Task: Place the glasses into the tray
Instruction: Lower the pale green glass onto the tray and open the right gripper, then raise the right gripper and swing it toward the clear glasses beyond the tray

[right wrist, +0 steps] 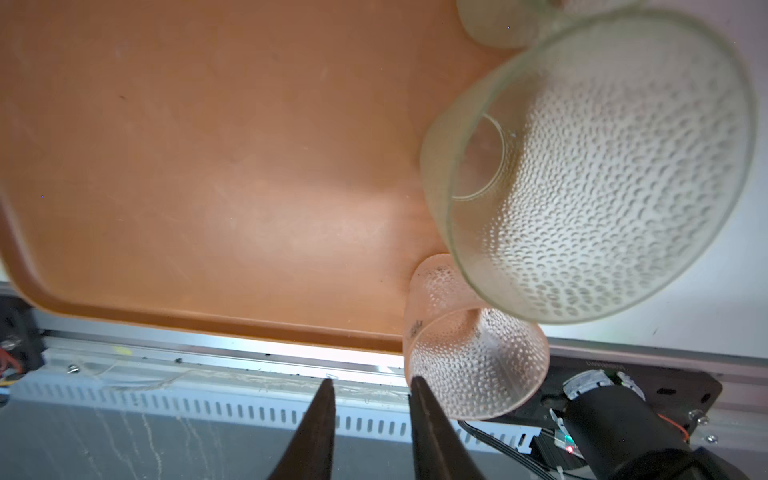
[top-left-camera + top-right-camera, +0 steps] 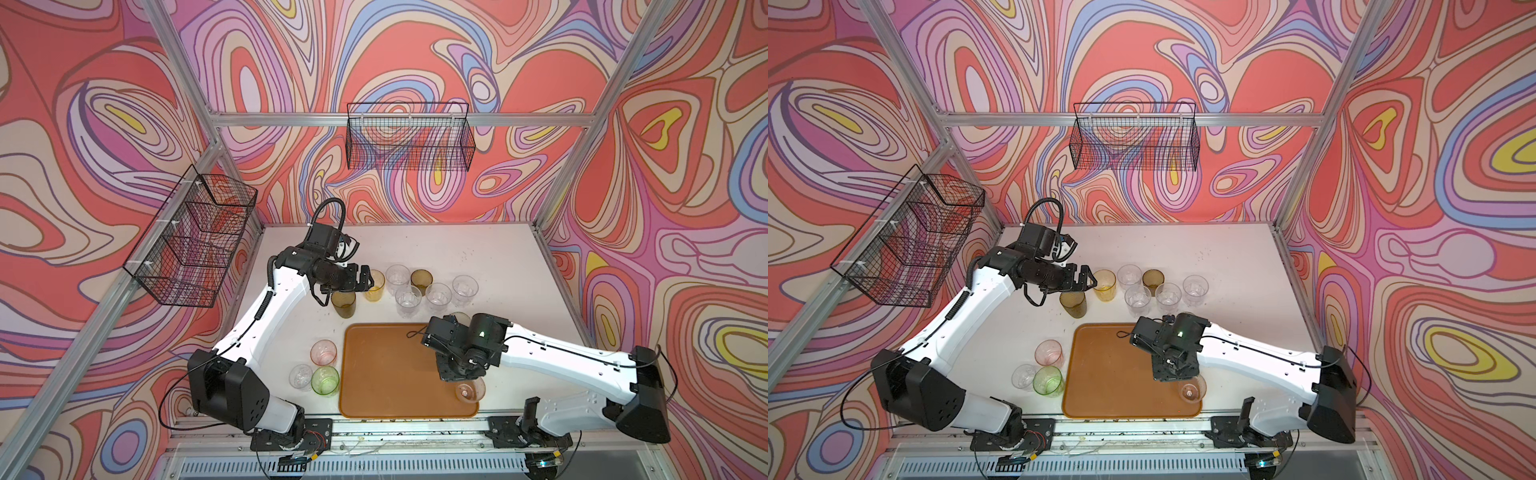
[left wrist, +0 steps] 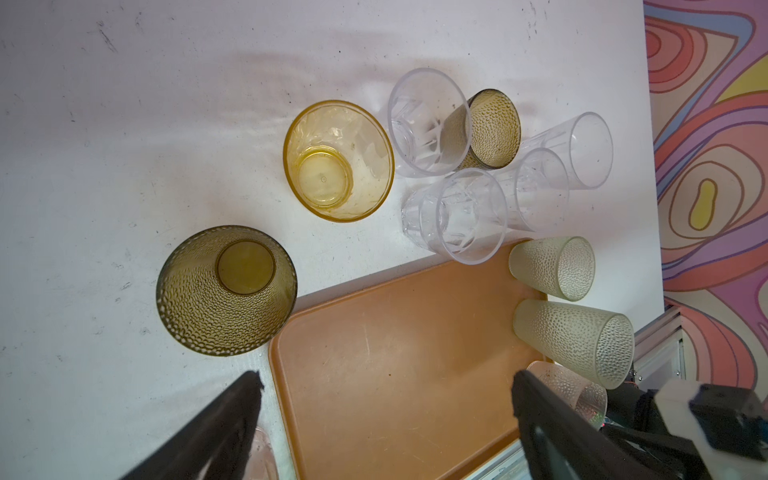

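Note:
The orange-brown tray point(image 2: 386, 374) point(image 2: 1108, 374) lies at the table's front middle. A dimpled pink glass point(image 2: 469, 390) point(image 1: 478, 361) stands in its near right corner. My right gripper point(image 1: 372, 380) hangs over it, slightly open, with nothing between the fingers and both fingers clear of the glass's rim. Two frosted green glasses point(image 3: 552, 268) point(image 3: 577, 340) stand along the tray's right side. My left gripper point(image 2: 365, 282) point(image 3: 386, 378) is wide open and empty beside an amber glass point(image 2: 375, 284), near an olive-brown glass point(image 2: 344, 303). Clear glasses point(image 2: 408, 301) cluster behind the tray.
A pink glass point(image 2: 323, 352), a clear glass point(image 2: 301, 376) and a bright green glass point(image 2: 325, 380) stand left of the tray. Another olive-brown glass point(image 2: 421, 280) stands among the clear ones. Black wire baskets point(image 2: 409, 137) point(image 2: 195, 237) hang on the back and left walls.

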{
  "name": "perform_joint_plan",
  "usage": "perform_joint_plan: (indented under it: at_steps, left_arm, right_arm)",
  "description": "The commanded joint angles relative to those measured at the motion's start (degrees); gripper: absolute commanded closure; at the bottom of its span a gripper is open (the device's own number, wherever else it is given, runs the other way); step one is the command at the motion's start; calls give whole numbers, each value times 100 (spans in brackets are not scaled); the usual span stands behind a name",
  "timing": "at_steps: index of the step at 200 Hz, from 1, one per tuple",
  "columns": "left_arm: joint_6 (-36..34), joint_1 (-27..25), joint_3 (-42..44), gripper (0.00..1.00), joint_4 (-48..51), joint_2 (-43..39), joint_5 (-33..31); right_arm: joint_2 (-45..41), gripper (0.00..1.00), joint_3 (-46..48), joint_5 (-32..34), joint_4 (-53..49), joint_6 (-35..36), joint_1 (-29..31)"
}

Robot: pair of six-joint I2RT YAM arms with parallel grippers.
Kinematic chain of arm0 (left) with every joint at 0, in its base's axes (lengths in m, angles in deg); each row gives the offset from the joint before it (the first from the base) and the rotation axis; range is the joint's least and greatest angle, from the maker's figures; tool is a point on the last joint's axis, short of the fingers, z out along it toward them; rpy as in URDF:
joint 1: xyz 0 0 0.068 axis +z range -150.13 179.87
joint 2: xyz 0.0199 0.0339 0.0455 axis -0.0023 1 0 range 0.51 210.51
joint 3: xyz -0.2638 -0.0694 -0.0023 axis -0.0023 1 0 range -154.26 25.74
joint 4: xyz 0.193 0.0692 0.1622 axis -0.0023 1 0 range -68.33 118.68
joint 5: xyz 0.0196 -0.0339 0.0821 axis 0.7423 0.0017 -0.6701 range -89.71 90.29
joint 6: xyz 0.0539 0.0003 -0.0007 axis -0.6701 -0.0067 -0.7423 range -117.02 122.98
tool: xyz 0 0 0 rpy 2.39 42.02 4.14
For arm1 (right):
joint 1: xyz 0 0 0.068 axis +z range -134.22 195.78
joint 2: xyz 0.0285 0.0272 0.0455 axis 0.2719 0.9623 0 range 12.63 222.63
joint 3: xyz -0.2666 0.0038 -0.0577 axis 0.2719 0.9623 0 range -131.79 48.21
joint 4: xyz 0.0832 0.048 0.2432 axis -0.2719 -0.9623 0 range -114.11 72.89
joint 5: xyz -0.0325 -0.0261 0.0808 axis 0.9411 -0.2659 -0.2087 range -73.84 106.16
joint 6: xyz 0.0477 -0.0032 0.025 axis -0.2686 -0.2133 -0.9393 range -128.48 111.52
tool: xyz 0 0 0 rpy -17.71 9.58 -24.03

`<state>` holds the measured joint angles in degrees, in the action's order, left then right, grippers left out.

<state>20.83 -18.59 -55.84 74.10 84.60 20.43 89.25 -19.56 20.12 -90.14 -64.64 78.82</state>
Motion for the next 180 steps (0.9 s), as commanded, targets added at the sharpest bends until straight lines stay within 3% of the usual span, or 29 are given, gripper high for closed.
perform_joint_plan:
  at_steps: [1, 38, 123, 180]
  left_arm:
    - [46, -33, -80, 3, 59, 2, 9]
    - [-87, -43, -317, 3, 315, 50, -48]
    - [13, -40, 4, 3, 180, -148, 4]
    - [-50, -35, 43, 3, 206, -209, 11]
  right_arm:
    - [-133, 64, -438, 366, -251, 349, 16]
    - [94, 60, -988, 760, -512, 887, -417]
    - [528, 59, -1696, 339, -18, 2659, -2318]
    - [993, 59, -1775, 122, 222, 3309, -3283]
